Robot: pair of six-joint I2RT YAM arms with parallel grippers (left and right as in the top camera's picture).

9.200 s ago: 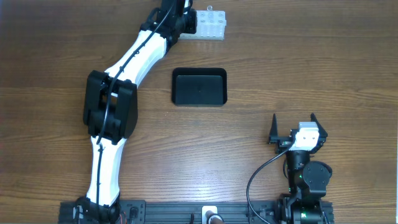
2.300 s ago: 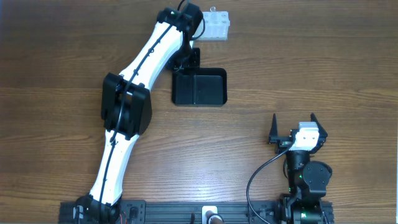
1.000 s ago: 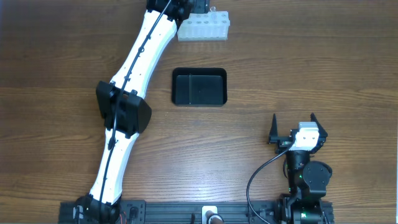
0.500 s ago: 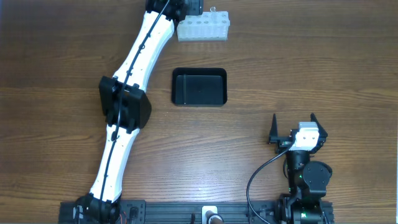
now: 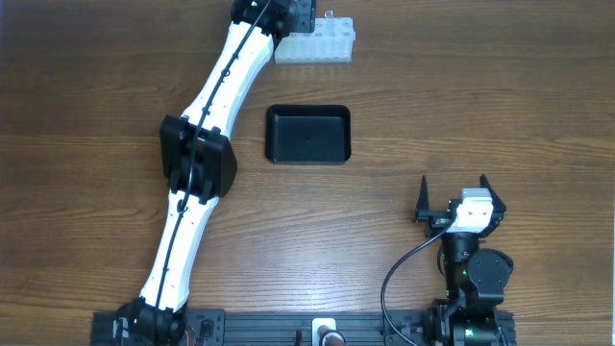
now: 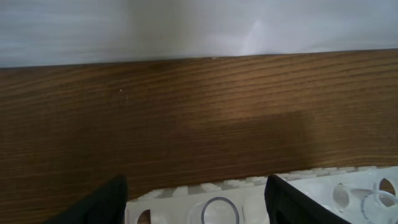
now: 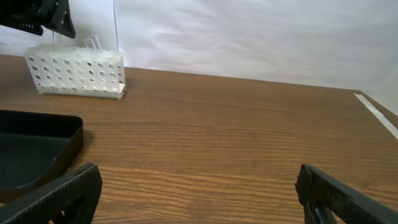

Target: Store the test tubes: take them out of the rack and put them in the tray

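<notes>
Reaching up the desk [image 5: 500, 96], the left arm [image 5: 207, 154] holds its jaws over the left end of the white rack [image 5: 322, 43], which stands near the desk's far edge. The left jaws are open, with their two dark fingers [image 6: 102, 202] set well apart above the rack's top. The round rim of a tube [image 6: 219, 211] shows in a hole between them, and the jaws grip nothing. More tubes [image 7: 93, 42] stick up out of the rack, clear and leaning. The black tray [image 5: 307, 135] lies near the middle of the desk, on the near side of the rack and apart from it; whether anything lies in it I cannot tell. The right arm [image 5: 471, 259] sits folded at the near right, well apart from the tray and the rack. The right jaws are wide open and empty, their fingers [image 7: 62, 193] spread over bare wood.
</notes>
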